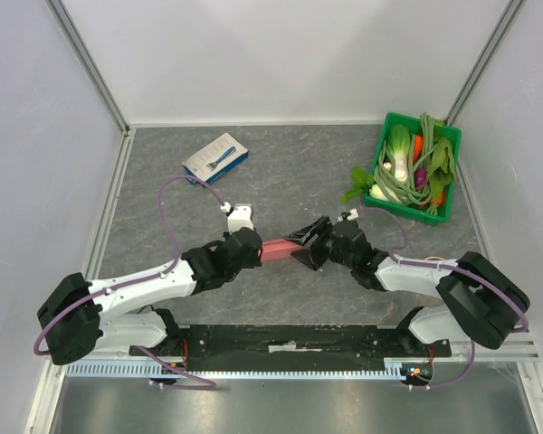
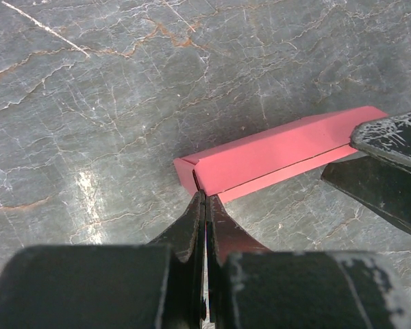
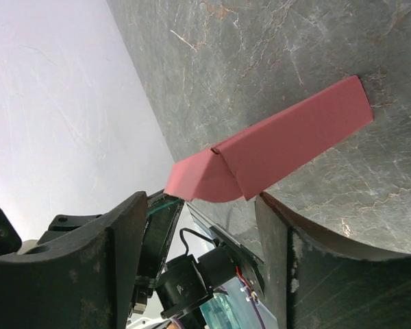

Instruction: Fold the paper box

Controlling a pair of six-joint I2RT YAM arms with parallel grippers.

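We note desk (image 1: 299,163): grey stone, white walls around it.
Green basket (image 1: 414,213) of vegetables upper right, white-and-blue box (image 1: 215,158) upper left of centre. Both well apart from work.
Left gripper (image 1: 251,246): jaws narrow, pinched on one end of paper box (image 1: 278,250), as we read it.
Right gripper (image 1: 312,242): jaws wide, straddling other end, not clamping.
Paper box at frame centre, between grippers: long sides already folded into slim strip, creases holding.
We judge task about midway: end flap (image 2: 185,171) loose, ends not closed.
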